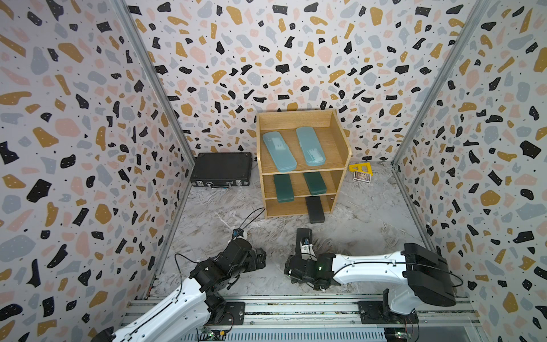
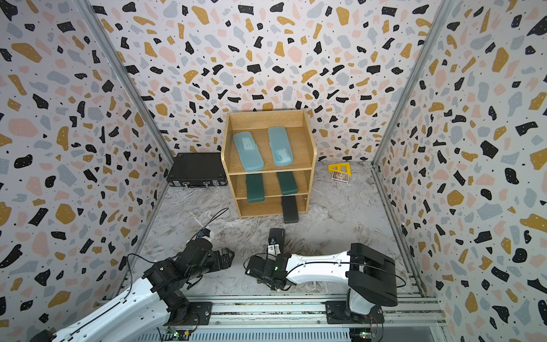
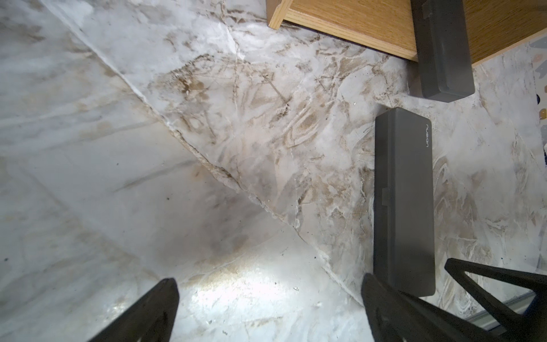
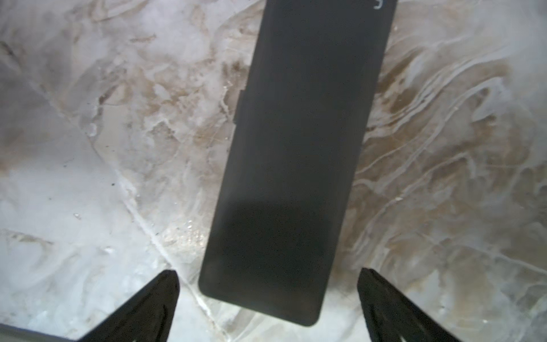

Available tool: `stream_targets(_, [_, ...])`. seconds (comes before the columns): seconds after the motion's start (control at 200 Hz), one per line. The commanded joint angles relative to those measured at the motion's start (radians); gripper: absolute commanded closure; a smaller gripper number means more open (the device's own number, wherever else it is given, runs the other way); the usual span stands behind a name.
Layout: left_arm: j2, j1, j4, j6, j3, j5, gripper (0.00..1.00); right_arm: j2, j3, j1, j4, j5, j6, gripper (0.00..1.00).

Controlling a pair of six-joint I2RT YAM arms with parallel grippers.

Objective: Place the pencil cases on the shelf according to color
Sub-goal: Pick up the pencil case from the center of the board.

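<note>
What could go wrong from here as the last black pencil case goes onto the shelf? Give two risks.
1. The right end effector stands open at one end of the loose black case; gripped there, the long case may droop or twist.
2. The shelved black case overhangs the bottom tier of the shelf; sliding the second in beside it could knock it off.

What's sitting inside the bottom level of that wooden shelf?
One black case, its front end poking out past the edge. The shelf's upper boards hide the back part.
</note>
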Motion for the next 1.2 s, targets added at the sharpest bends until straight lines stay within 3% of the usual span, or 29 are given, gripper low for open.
stream_targets(0.0, [-0.020,-0.004,-0.016,-0.003,-0.011,-0.013,0.00,0.026,0.048,0.019,-0.018,0.025,0.023,0.00])
stream_targets(0.22, [-0.038,-0.003,-0.027,-0.003,-0.010,-0.013,0.00,0.049,0.023,0.026,-0.092,0.044,0.076,0.00])
stream_targets(0.491, [-0.023,-0.004,0.002,-0.003,-0.018,-0.001,0.00,-0.109,-0.142,0.025,-0.083,0.068,0.112,0.00])
stream_targets(0.641, [-0.018,-0.004,0.007,-0.003,-0.016,0.004,0.00,-0.171,-0.196,0.026,-0.012,0.048,0.067,0.00])
stream_targets(0.856, [-0.022,-0.004,0.003,-0.002,-0.013,0.002,0.00,-0.123,-0.168,0.025,0.010,0.046,0.011,0.00])
stream_targets(1.196, [-0.024,-0.004,0.001,-0.003,-0.014,-0.004,0.00,-0.102,-0.267,0.009,0.159,0.046,0.009,0.00])
